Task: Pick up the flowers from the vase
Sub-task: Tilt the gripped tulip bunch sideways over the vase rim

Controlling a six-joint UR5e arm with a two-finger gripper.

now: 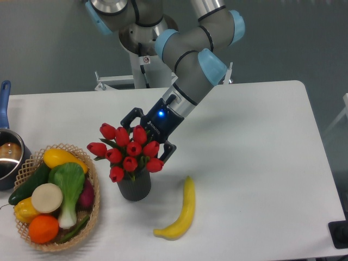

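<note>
The gripper's (142, 136) fingers are partly behind the flowers (126, 150), but it is open and holds nothing. The blooms cover the vase's (134, 185) mouth and stems. At the left edge, the pot (7, 155) and its blue handle (4, 100) are cut off
</note>
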